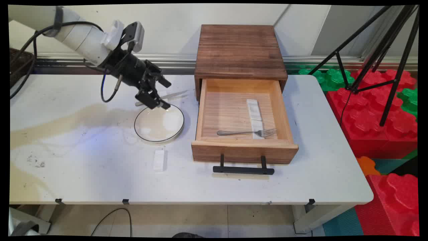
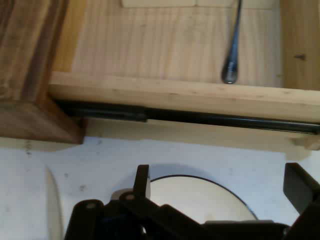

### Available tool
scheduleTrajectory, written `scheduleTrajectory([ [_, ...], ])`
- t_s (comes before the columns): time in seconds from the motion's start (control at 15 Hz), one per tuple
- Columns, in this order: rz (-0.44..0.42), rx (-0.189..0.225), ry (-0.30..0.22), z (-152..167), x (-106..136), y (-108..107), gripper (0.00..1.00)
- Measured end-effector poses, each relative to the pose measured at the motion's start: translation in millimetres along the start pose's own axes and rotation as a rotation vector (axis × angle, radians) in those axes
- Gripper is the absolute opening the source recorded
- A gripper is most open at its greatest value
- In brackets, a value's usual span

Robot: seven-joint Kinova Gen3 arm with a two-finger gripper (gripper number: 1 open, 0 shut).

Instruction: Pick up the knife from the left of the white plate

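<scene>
Your main view gives you the whole layout, with the round white plate with a thin black rim (image 1: pixel 159 123) as your landmark. The black two-finger gripper (image 1: pixel 154 100) hangs tilted over the plate's far edge, its jaws standing wide with nothing between them. Just beyond that far edge lies a slim silver table knife (image 1: pixel 164 97), partly hidden by the gripper. Nearer to you than the plate, a small white rectangular block (image 1: pixel 159 160) lies flat on the white counter (image 1: pixel 83 167). Right of the plate stands the dark-stained wooden cabinet (image 1: pixel 239 50) with its pale, straight-grained drawer (image 1: pixel 244 147) pulled open; inside lie a steel fork (image 1: pixel 247 132) and a long white segmented strip (image 1: pixel 255 115), the fork's tines resting across the strip. A black bar handle (image 1: pixel 243 169) fronts the drawer.

Your hand view shows what the main one cannot: the drawer's black metal slide rail (image 2: pixel 200 117) running under its side wall, and the fork's rounded handle end (image 2: pixel 230 72) close up. The plate's rim (image 2: pixel 200 180) curves between the gripper's (image 2: pixel 220 187) fingers (image 2: pixel 141 182), and the knife (image 2: pixel 54 205) lies pale at the picture's lower left.
</scene>
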Motion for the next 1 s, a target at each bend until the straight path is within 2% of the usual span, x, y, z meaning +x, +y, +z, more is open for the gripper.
scheduleTrajectory([
  [0.13,-0.006,0.008,-0.002,1,1,-10,1.0],
  [0.6,-0.041,0.06,-0.055,14,1,-66,1.0],
  [1.0,-0.073,0.088,-0.102,24,-18,-105,1.0],
])
